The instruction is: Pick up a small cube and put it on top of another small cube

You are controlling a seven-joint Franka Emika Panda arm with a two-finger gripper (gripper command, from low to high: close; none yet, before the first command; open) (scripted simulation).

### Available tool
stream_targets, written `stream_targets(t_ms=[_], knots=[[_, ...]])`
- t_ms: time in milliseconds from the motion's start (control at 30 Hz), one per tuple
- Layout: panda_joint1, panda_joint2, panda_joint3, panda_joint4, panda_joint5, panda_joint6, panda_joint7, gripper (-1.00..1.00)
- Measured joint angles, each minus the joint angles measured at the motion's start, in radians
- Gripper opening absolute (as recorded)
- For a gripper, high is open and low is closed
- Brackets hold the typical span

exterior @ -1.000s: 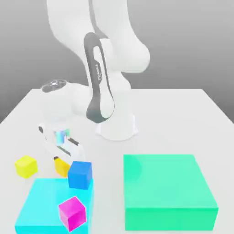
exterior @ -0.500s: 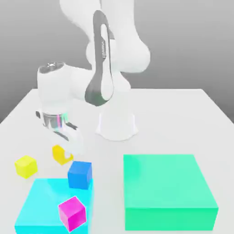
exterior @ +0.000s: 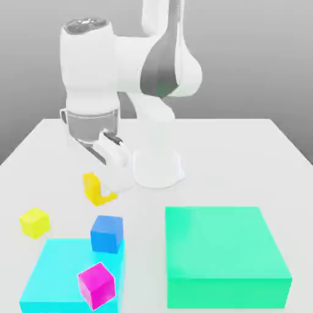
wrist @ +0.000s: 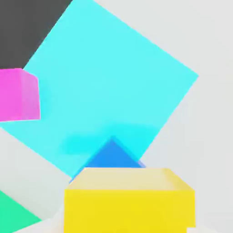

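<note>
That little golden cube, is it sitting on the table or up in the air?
Up in the air: the golden cube hangs tilted in the shut gripper, clear above the table.

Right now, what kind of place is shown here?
Likely a simulated tabletop test scene: a plain white table, flat-coloured blocks such as the large cyan slab, and a white robot arm's gripper holding a small golden cube.

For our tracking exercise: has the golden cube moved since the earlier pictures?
Yes. The golden cube, held in the shut pincer, has risen off the table, now higher above the blue cube, which stayed put.
</note>
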Motion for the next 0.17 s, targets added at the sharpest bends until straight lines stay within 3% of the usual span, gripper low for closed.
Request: stream_targets(t_ms=[33,67,167], knots=[[-0.002,0.034,0.003,-0.007,-0.005,0.04,0.006,-1.0],[-0.003,0.068,0.004,-0.013,-0.01,0.08,0.011,1.0],[-0.003,0.068,0.004,-0.013,-0.01,0.08,0.011,1.0]])
